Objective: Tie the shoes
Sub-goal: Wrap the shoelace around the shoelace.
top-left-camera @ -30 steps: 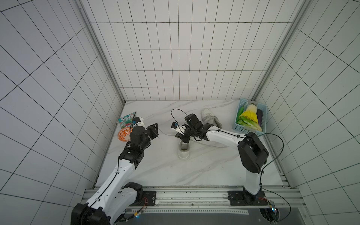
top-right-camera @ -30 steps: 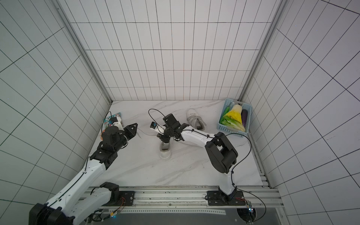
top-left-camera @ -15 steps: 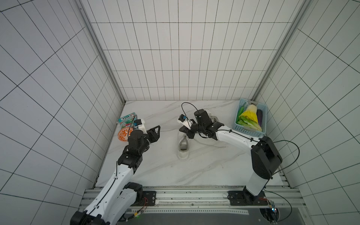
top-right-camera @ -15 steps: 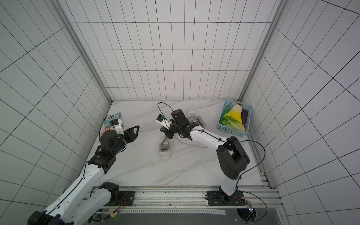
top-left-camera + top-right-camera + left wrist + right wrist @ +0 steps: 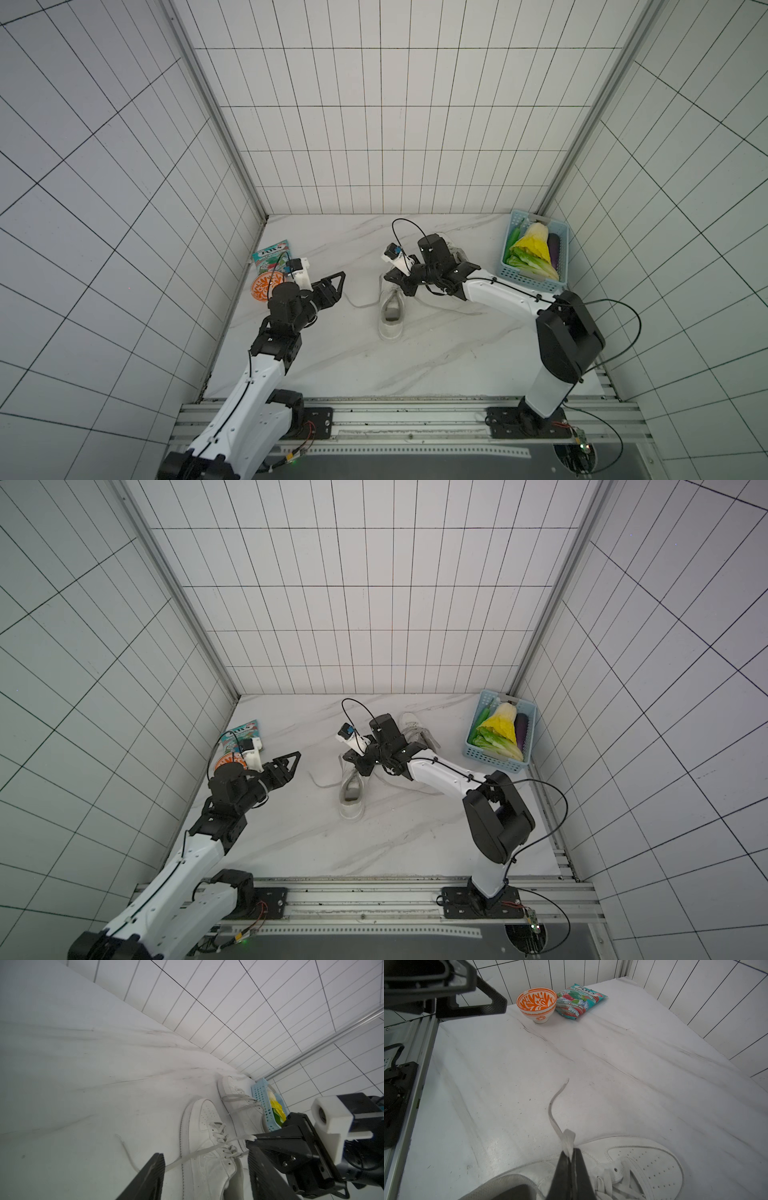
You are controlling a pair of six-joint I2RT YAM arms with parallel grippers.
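Two white shoes lie on the marble table. The near shoe [image 5: 390, 320] [image 5: 207, 1147] lies in the middle, heel toward the front rail. The far shoe [image 5: 415, 725] [image 5: 239, 1101] is partly hidden behind my right arm. My right gripper [image 5: 390, 276] [image 5: 571, 1153] hovers over the near shoe's toe end, shut on one of its laces [image 5: 568, 1138]. The lace's loose part [image 5: 555, 1109] trails on the table to the shoe's left. My left gripper [image 5: 338, 286] [image 5: 205, 1167] is open and holds nothing, left of the shoe and above that trailing lace.
An orange patterned bowl [image 5: 537, 1003] and a teal snack packet [image 5: 579, 1001] sit by the left wall. A blue basket [image 5: 532, 282] of vegetables stands at the back right. The metal rail [image 5: 395, 415] runs along the front edge.
My left gripper's jaws have spread wider and the arm has drawn back slightly. My right arm's elbow has swung right, its shut gripper shifting toward the shoe's toe with the lace.
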